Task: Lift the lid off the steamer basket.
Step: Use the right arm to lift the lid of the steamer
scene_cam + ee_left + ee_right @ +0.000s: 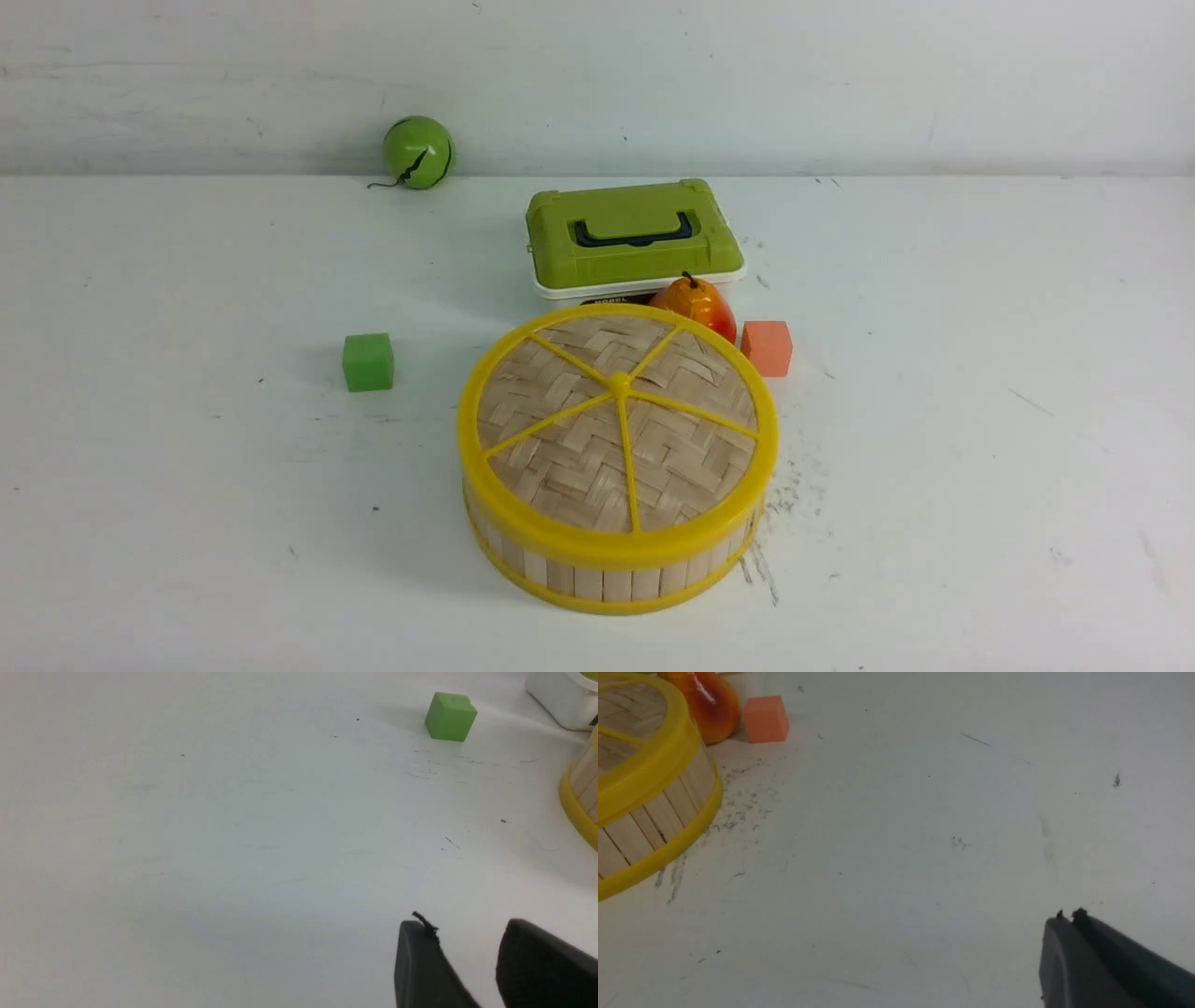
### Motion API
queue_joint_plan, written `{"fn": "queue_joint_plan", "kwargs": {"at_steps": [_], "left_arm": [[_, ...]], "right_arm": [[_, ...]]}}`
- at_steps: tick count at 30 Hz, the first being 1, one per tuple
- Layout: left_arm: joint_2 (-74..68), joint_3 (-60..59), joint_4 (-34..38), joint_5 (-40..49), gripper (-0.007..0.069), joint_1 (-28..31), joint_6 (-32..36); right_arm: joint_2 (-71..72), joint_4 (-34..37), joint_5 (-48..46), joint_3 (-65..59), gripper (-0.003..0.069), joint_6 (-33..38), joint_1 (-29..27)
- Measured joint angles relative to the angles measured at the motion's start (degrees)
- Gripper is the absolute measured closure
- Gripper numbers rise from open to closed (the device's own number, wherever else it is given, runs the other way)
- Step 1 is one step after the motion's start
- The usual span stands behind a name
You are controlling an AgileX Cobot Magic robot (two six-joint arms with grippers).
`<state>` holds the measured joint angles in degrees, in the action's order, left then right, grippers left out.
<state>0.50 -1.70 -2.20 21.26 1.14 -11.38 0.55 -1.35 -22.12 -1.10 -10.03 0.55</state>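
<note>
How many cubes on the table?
2. Green cube left of the basket; orange cube at its far right, beside the pear. More could hide behind the box.

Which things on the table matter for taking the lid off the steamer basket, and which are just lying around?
For the job:
lid
steamer basket

Just lying about:
green ball
green-lidded box
orange fruit
green block
orange block
</note>
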Motion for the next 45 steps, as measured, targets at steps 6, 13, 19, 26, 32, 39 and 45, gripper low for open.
{"fn": "queue_joint_plan", "kwargs": {"at_steps": [6,13,19,26,32,39,45], "left_arm": [[0.0,0.0,0.0,0.0,0.0385,0.0,0.0],[0.0,0.0,0.0,0.0,0.0385,0.0,0.0],[0.0,0.0,0.0,0.0,0.0385,0.0,0.0],[0.0,0.0,0.0,0.0,0.0385,0.0,0.0],[0.0,0.0,0.0,0.0,0.0385,0.0,0.0],[0.0,0.0,0.0,0.0,0.0385,0.0,0.0],[0.0,0.0,0.0,0.0,0.0385,0.0,0.0]], "right_arm": [[0.0,0.0,0.0,0.0,0.0650,0.0,0.0],[0.0,0.0,0.0,0.0,0.0647,0.0,0.0],[0.0,0.0,0.0,0.0,0.0641,0.0,0.0],[0.0,0.9,1.0,0.0,0.0639,-2.7,0.0],[0.0,29.2,3.9,-0.4,0.0630,-24.5,0.0],[0.0,36.1,5.7,-0.4,0.0624,-29.1,0.0],[0.0,35.7,3.9,3.2,0.0620,-16.6,0.0]]}}
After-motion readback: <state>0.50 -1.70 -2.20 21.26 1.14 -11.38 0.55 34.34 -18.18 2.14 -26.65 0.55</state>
